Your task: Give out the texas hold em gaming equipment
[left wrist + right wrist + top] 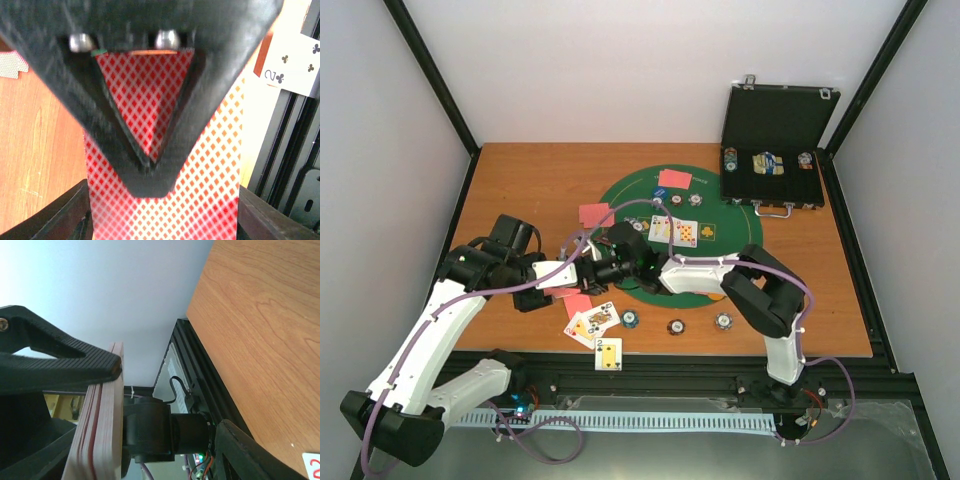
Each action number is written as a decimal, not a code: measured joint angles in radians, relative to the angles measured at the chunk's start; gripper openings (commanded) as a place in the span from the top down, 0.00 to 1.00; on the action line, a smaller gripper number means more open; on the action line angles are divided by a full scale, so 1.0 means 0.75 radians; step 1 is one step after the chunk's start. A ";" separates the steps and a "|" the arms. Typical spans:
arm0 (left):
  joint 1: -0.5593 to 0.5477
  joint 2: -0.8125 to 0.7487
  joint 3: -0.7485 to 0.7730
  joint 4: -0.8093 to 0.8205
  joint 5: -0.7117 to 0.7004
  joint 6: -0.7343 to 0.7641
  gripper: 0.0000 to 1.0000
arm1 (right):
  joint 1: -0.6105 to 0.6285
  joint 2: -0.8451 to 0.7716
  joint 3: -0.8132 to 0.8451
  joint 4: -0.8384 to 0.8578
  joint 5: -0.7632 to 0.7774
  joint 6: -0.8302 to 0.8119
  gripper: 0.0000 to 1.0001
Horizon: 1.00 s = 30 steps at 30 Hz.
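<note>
A deck of red-backed playing cards (165, 200) stands between the fingers of my left gripper (162, 215), which is shut on it just left of the green mat (620, 195). My right gripper (604, 267) meets it from the right and is open. One ribbed finger (75, 362) lies against the deck's edge (100, 430), and the other finger (240, 450) stands well apart. That finger shows as a black V over the card backs (150, 180). Dealt cards (672, 230) lie face up on the mat. Red-backed cards (675, 180) and poker chips (676, 326) lie around it.
The black case (775, 150) stands open at the back right with chips inside. Face-up cards (592, 320) and a two (608, 352) lie near the front edge. A two of clubs (295, 65) sits by the black frame rail (285, 150).
</note>
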 measured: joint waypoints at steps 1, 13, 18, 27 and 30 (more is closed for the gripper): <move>0.001 0.000 0.000 -0.002 0.000 0.000 0.73 | -0.006 -0.012 -0.014 -0.001 0.000 -0.008 0.40; 0.001 0.004 0.000 -0.028 -0.021 0.000 0.73 | -0.038 -0.098 -0.054 -0.091 -0.010 -0.081 0.63; 0.001 0.004 0.000 -0.026 -0.024 0.000 0.73 | -0.041 -0.142 -0.057 -0.150 -0.011 -0.096 0.87; 0.001 0.004 -0.001 -0.020 -0.034 0.001 0.73 | -0.053 -0.233 -0.005 -0.427 -0.012 -0.194 0.97; 0.001 0.004 -0.002 -0.012 -0.036 0.001 0.73 | -0.070 -0.269 -0.005 -0.516 -0.009 -0.232 0.97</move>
